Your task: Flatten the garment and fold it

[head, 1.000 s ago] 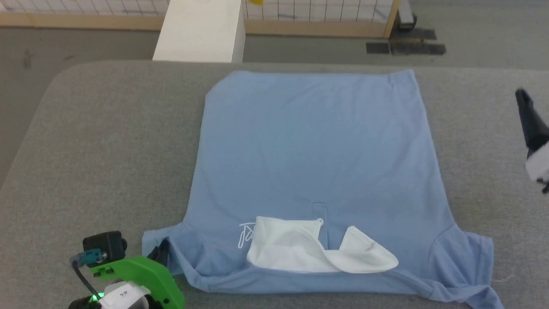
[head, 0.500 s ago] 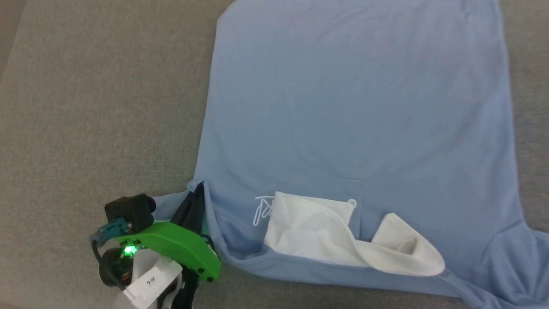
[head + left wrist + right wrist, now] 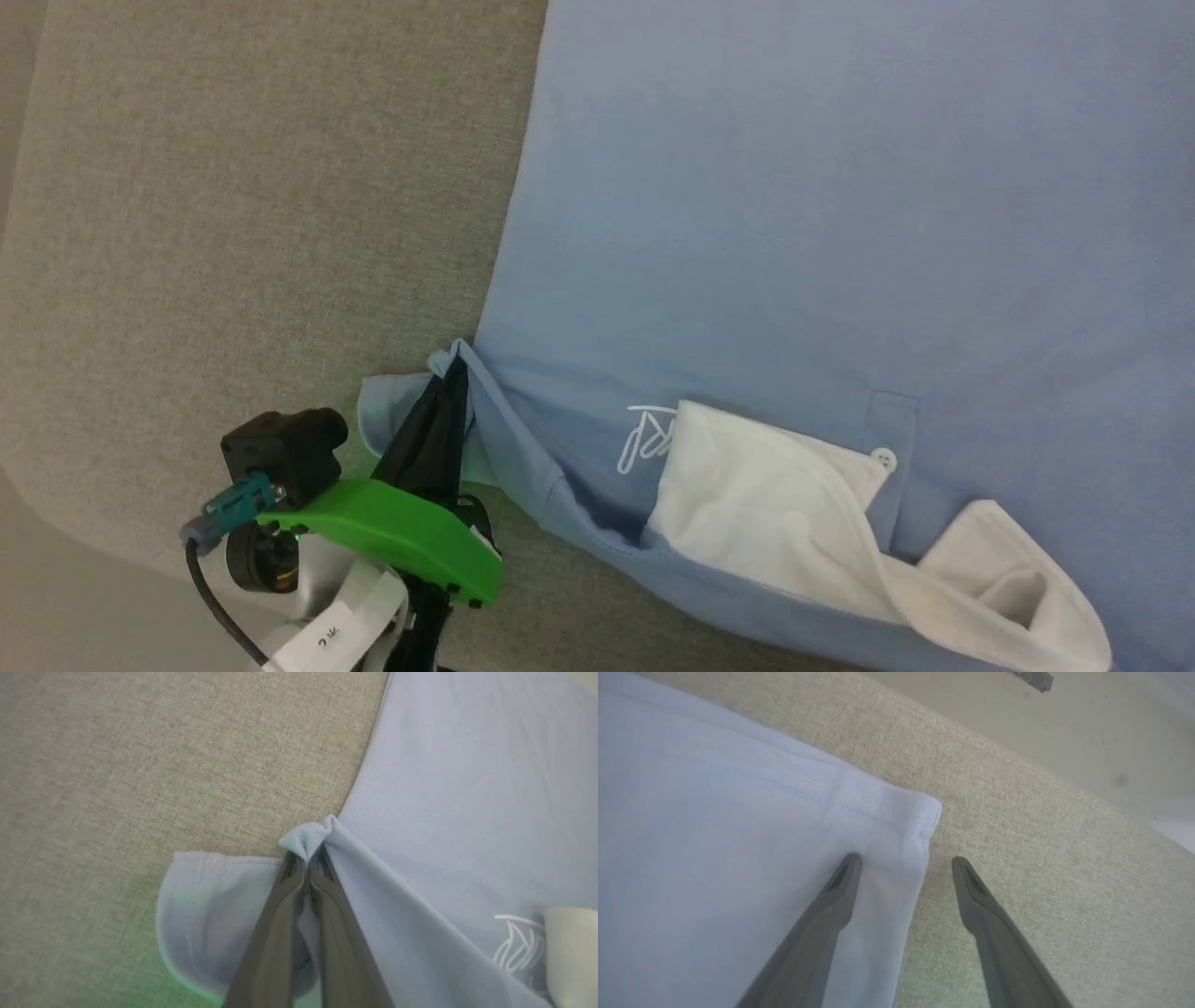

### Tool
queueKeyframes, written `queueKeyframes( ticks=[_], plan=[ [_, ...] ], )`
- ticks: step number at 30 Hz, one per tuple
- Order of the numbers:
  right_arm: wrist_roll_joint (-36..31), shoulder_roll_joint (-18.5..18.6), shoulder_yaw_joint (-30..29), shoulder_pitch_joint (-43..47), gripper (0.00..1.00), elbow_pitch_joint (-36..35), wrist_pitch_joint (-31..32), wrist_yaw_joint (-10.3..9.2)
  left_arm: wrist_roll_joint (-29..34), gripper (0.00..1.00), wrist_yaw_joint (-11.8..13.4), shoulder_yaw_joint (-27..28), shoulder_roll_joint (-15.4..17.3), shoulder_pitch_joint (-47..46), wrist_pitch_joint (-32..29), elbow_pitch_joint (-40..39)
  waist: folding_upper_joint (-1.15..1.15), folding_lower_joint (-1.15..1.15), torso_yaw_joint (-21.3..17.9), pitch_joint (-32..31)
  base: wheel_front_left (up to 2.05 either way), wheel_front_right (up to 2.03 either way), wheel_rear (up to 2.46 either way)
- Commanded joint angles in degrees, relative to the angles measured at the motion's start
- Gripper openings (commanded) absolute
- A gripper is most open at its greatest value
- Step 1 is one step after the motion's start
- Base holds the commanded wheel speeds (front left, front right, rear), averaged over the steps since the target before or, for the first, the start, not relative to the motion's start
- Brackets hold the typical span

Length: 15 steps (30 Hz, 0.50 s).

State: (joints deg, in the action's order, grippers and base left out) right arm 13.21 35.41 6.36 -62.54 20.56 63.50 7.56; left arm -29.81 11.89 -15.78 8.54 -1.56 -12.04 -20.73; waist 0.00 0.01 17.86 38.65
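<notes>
One light-blue garment (image 3: 794,233) lies spread on a grey woven table surface (image 3: 233,233), its body flat and running off the top and right edges of the head view. At the lower left of that view the left gripper (image 3: 455,373), under its green housing (image 3: 392,539), has its two dark fingers pressed together on a small peak of blue cloth where the short sleeve (image 3: 387,415) meets the side of the body. The left wrist view shows the pinched fold bunched just above the fingertips and raised into a ridge that runs down to the right, with the sleeve's rounded hem on the grey surface to the left of the fingers. Just right of the ridge sits a small white script logo (image 3: 649,437). Beside it a white lining part (image 3: 775,504) lies crumpled over the blue, with a white button (image 3: 883,457) at its upper corner. Farther right, in the right wrist view, the right gripper (image 3: 906,860) stands spread wide and holds nothing: one fingertip is over a stitched corner of the garment, the other over grey surface, though whether they touch down cannot be told, and pale floor (image 3: 1064,728) lies beyond the table's edge
</notes>
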Motion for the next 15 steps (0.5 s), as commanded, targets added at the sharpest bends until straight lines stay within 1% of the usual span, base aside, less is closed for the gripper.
queueKeyframes(
  ticks=[1, 4, 7, 8, 9, 10, 12, 15],
  plan=[
    [0.0, 0.3, 0.5, -0.5, 1.0, 0.0, 1.3, -0.08, 0.2, 0.0, 0.1, -0.1, -0.2, -0.3, -0.2, 0.7, 0.0, -0.01, 2.6, 2.8, 0.0, 0.0, 0.0],
    [0.5, 0.8, 1.5, 0.1, 1.0, -0.6, 4.4, -0.08, 0.0, 0.0, 0.0, -0.3, -0.3, -0.3, -0.2, 0.8, 0.0, -0.01, 2.7, 3.2, 0.0, 0.0, 0.0],
    [1.6, 0.7, 1.2, 1.1, 1.0, -1.2, 8.0, -0.08, -0.1, 0.0, 0.1, -0.3, -0.3, -0.2, 0.0, 1.0, 0.0, -0.01, 2.5, 3.4, 0.0, 0.0, 0.0],
    [1.8, 0.6, 0.6, 1.4, 0.37, -1.5, 9.3, -0.08, -0.1, 0.0, 0.1, -0.3, -0.4, -0.3, 0.1, 1.0, 0.0, -0.01, 2.4, 3.4, 0.0, 0.0, 0.0],
    [1.8, 0.6, 0.1, 1.6, 0.23, -1.9, 10.1, -0.08, -0.2, 0.0, 0.1, -0.2, -0.3, -0.3, 0.1, 1.1, 0.0, -0.01, 2.3, 3.4, 0.0, 0.0, 0.0],
    [1.7, 0.6, -0.3, 1.9, 0.0, -2.5, 10.7, -0.08, -0.2, 0.0, 0.1, -0.2, -0.3, -0.4, 0.1, 1.3, 0.0, -0.01, 2.1, 3.3, 0.0, 0.0, 0.0],
    [1.3, 0.4, -1.6, 2.2, 0.0, -3.4, 11.4, -0.08, -0.3, 0.0, 0.1, 0.0, -0.1, -0.6, 0.0, 1.5, 0.0, -0.01, 1.8, 3.0, 0.0, 0.0, 0.0],
    [0.2, 0.1, -2.8, 2.6, 0.0, -5.2, 10.6, -0.08, -0.3, 0.0, 0.0, -0.1, 0.2, -0.9, -0.3, 2.1, 0.0, -0.01, 1.2, 2.1, 0.0, 0.0, 0.0]
  ],
)
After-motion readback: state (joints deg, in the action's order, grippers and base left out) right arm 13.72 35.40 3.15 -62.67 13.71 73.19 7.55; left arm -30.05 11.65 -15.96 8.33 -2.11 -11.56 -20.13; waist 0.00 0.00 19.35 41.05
